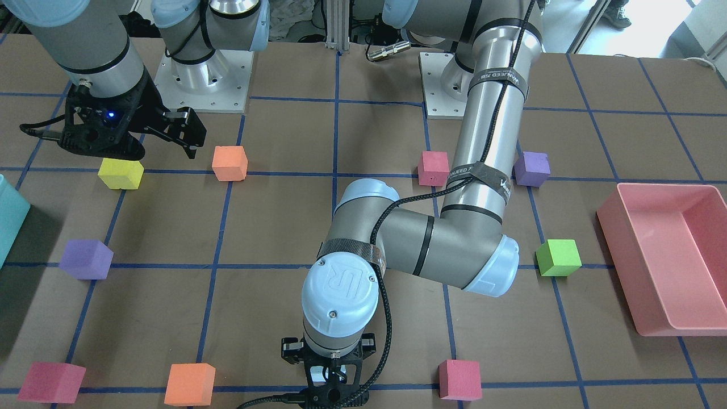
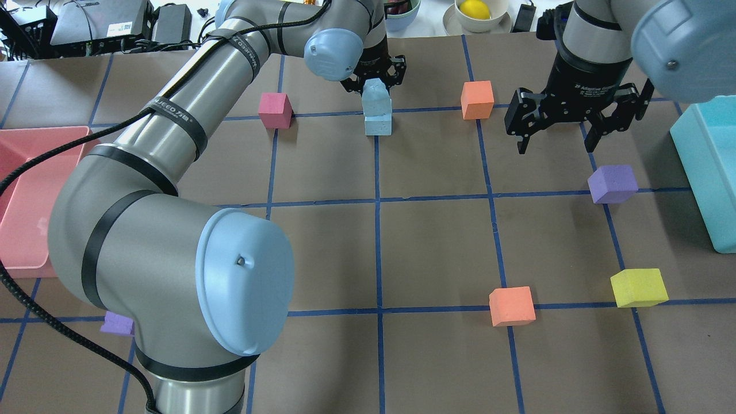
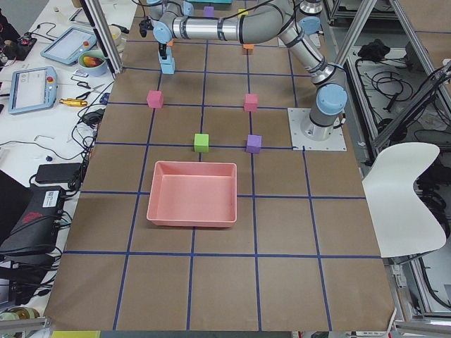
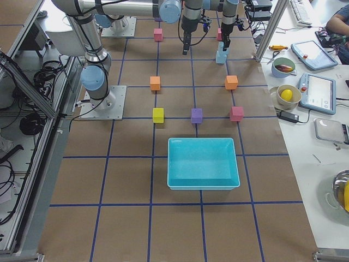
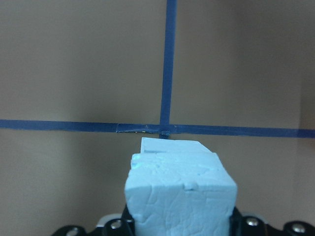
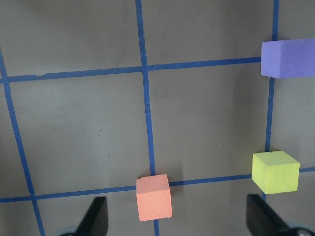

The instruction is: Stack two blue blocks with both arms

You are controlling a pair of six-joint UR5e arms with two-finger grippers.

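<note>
Starting at the robot's edge of the desk, on the right half, I see an orange cube [image 2: 512, 306] and a yellow cube [image 2: 638, 286] side by side but apart, both on a blue tape line. The yellow one is closer to the right edge. Further in lies a purple cube [image 2: 613, 184], next to the teal bin [image 2: 707, 172] that runs along the right edge. A pink bin [image 2: 23, 190] sits against the left edge.

The right gripper [image 2: 556, 146] hangs high over the table with its fingers spread wide and nothing between them. Its wrist camera looks down on those same three cubes.

Close to the far edge, about midway along it, the lower blue block [image 2: 378, 125] stands on the desk just beside a crossing of tape lines. The upper blue block [image 2: 376, 100] is on top of it, slightly out of square, so a strip of the lower one shows past it in the left wrist view. The left gripper [image 2: 375, 86] is clamped on the upper block from above. I cannot tell whether the block's full weight is resting on the one below.

Along that same far line, another orange cube [image 2: 477, 99] is on the right of the stack and a pink cube [image 2: 275, 109] on the left, both well apart from it.
</note>
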